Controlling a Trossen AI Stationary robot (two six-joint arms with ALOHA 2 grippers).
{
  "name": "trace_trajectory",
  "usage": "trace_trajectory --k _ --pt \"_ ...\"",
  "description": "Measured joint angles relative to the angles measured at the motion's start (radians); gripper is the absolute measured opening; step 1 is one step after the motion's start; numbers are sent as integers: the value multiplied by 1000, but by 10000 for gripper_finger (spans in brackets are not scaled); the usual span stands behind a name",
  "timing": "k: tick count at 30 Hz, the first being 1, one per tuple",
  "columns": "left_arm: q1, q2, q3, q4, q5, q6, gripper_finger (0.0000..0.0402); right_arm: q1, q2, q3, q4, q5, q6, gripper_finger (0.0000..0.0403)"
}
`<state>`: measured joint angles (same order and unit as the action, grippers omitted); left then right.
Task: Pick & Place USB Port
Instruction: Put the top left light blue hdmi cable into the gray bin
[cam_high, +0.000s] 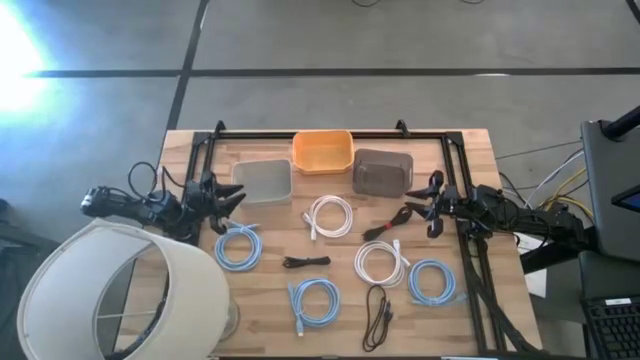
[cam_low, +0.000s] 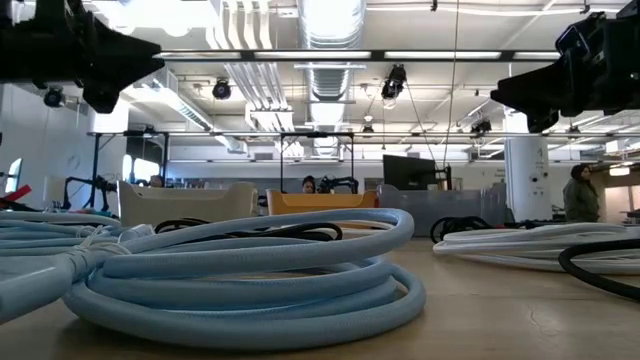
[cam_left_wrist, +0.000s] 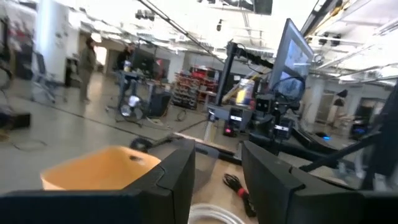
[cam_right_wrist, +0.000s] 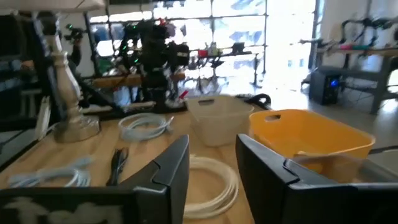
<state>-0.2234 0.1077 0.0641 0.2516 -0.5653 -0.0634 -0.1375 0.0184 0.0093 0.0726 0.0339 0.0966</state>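
Several coiled cables lie flat on the wooden table (cam_high: 470, 150): white coils (cam_high: 329, 215) (cam_high: 381, 264), light blue coils (cam_high: 238, 246) (cam_high: 314, 300) (cam_high: 432, 282), black cables (cam_high: 306, 262) (cam_high: 377, 315) and a black-and-red cable (cam_high: 385, 225). My left gripper (cam_high: 228, 200) hovers open and empty at the table's left, above and beside a blue coil. My right gripper (cam_high: 415, 208) hovers open and empty at the right, near the black-and-red cable. The wrist views show each pair of fingers apart with nothing between them, in the left wrist view (cam_left_wrist: 217, 180) and the right wrist view (cam_right_wrist: 211, 174).
Three bins stand at the table's far side: a clear one (cam_high: 264, 181), an orange one (cam_high: 323, 151) and a dark grey one (cam_high: 381, 172). A black frame (cam_high: 330, 134) runs round the table's back and sides. A white lampshade (cam_high: 120, 290) covers the near left corner.
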Motion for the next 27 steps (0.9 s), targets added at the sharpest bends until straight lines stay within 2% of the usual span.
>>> trace_trajectory --k 4,8,14,19,23,27 --pt "0 44 67 -2 -23 108 136 0 15 0 99 30 -25 159" --pt "0 93 125 -58 -36 117 136 0 57 0 204 30 -18 179" --pt "0 162 248 -311 -83 57 153 0 166 0 313 30 6 202" --pt "0 218 379 -580 -108 -70 198 0 274 0 432 30 6 206" --pt "0 265 472 -872 -103 -264 218 0 345 0 527 30 8 206" --pt "1 325 495 -1086 -8 -470 218 0 397 0 561 30 8 206"
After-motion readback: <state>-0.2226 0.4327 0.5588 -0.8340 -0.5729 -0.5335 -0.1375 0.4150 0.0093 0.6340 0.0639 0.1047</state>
